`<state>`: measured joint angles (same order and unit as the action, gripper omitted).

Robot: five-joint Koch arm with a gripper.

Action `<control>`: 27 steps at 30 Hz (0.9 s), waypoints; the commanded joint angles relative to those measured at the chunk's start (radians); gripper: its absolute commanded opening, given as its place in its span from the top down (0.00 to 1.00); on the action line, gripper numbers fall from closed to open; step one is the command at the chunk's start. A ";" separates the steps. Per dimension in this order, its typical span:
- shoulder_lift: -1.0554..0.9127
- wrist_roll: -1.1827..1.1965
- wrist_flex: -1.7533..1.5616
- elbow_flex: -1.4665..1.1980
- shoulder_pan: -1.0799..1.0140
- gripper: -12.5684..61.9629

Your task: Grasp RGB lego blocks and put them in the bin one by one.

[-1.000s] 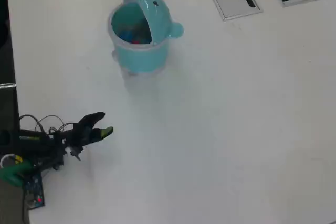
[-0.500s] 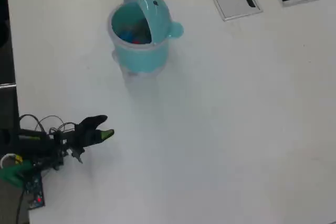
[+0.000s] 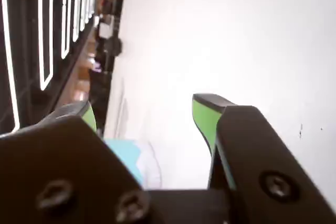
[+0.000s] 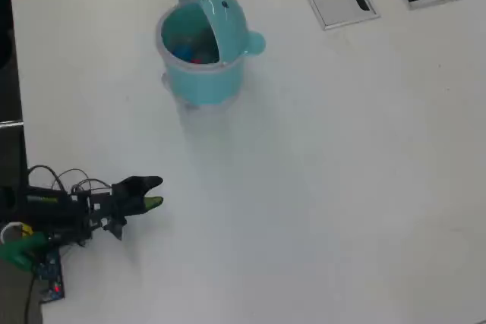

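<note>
The black gripper with green-tipped jaws (image 4: 152,193) lies low near the arm's base, well apart from the round teal plastic bin (image 4: 201,73), probably because no block remains on the white table (image 4: 342,187). Its jaws stand a little apart and hold nothing. Inside the bin, blue and red blocks (image 4: 190,52) show; the yellow-green one I cannot make out.

The arm (image 4: 53,214) was seen at the eight o'clock edge of the overhead view, folded low and pointed toward three o'clock. Its gripper (image 4: 154,193) was held empty, the green-lined jaws parted. In the wrist view the gripper (image 3: 144,109) was shown with a clear gap between its two green-faced fingers (image 3: 206,119), nothing between them.
</note>
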<state>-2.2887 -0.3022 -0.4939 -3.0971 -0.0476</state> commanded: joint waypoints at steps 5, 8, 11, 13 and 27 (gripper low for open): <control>-0.077 0.003 0.141 -0.074 -0.002 0.37; -0.077 0.009 0.204 -0.074 -0.002 0.37; -0.077 0.041 0.245 -0.074 0.005 0.37; -0.077 0.044 0.259 -0.074 0.006 0.36; -0.077 0.041 0.460 -0.074 0.017 0.36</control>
<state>-2.2887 -0.2562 -0.0813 -3.0971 -0.0307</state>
